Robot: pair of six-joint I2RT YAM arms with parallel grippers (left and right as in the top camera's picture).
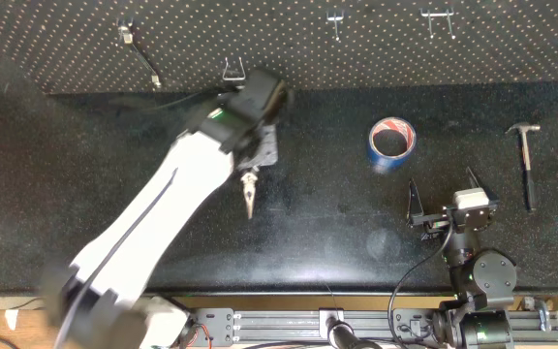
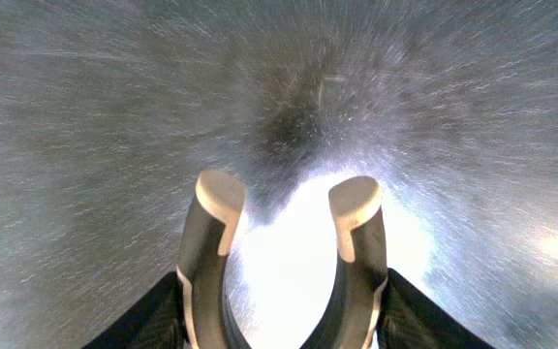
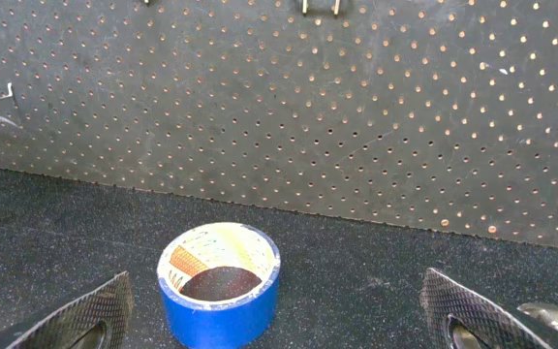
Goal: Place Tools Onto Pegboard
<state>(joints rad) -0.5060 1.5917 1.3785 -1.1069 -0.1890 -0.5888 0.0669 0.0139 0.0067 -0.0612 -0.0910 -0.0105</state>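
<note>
Small pliers (image 1: pixel 250 194) hang over the black table, left of the middle. My left gripper (image 1: pixel 263 145) holds them, near the pegboard (image 1: pixel 376 48); in its wrist view the left gripper (image 2: pixel 289 199) is closed over blurred table surface with the pliers' two handles between the fingers. A blue tape roll (image 1: pixel 392 142) stands right of the middle, and a hammer (image 1: pixel 524 163) lies at the far right. My right gripper (image 1: pixel 444 191) rests low near the front, open and empty. In its wrist view the right gripper (image 3: pixel 277 286) faces the tape roll (image 3: pixel 220 286) and the pegboard (image 3: pixel 356 136).
Metal hooks (image 1: pixel 335 19) (image 1: pixel 439 19) (image 1: pixel 232 68) stick out of the pegboard. A dark slim tool (image 1: pixel 145 58) hangs from a hook at the upper left. Bare black table lies between the pliers and the tape roll.
</note>
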